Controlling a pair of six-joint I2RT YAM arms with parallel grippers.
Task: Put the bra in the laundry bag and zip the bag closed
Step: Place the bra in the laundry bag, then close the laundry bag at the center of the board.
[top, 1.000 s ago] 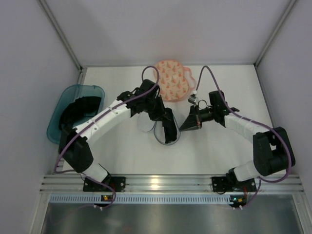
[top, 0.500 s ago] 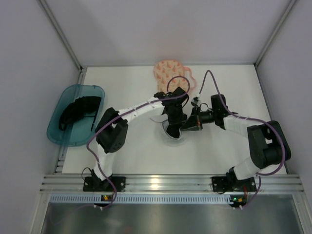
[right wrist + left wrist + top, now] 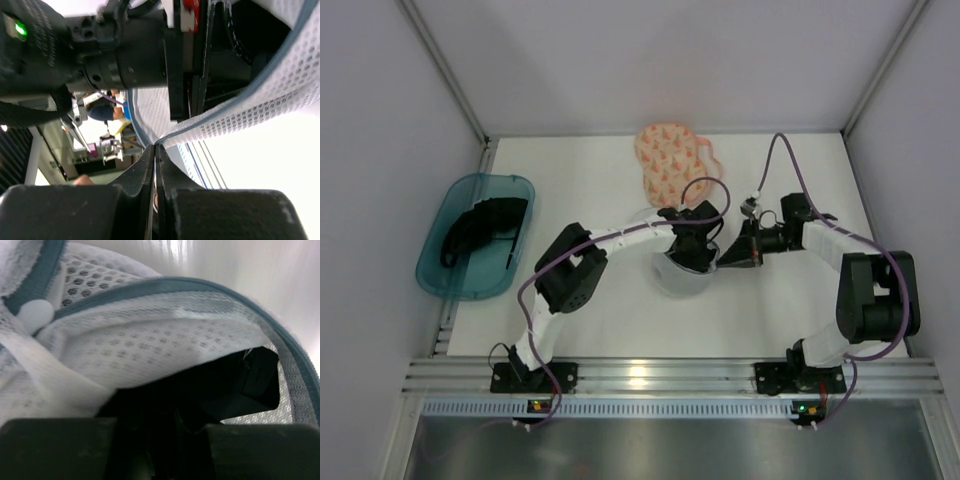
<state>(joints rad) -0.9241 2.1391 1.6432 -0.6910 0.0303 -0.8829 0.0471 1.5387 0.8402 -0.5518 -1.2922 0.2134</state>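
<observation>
A cream-peach pouch with triangles lies at the table's far middle, away from both grippers. The laundry bag, white mesh with a dark teal rim, stands in the middle. My left gripper (image 3: 693,256) reaches down into it. In the left wrist view the black bra (image 3: 225,385) fills the gap between my fingers (image 3: 55,450) inside the mesh wall (image 3: 150,340). My right gripper (image 3: 728,257) is shut on the bag's rim at its right side; the right wrist view shows the mesh edge (image 3: 260,95) pinched at the tips (image 3: 156,150).
A teal plastic bin (image 3: 430,272) stands at the left edge with another black garment (image 3: 480,226) in it. White walls close off the back and both sides. The left arm (image 3: 620,238) stretches across the table's middle.
My left gripper carried the black bra from left of centre over the mesh bag and lowered it inside. My right gripper and the bag's rim shifted to the right.
</observation>
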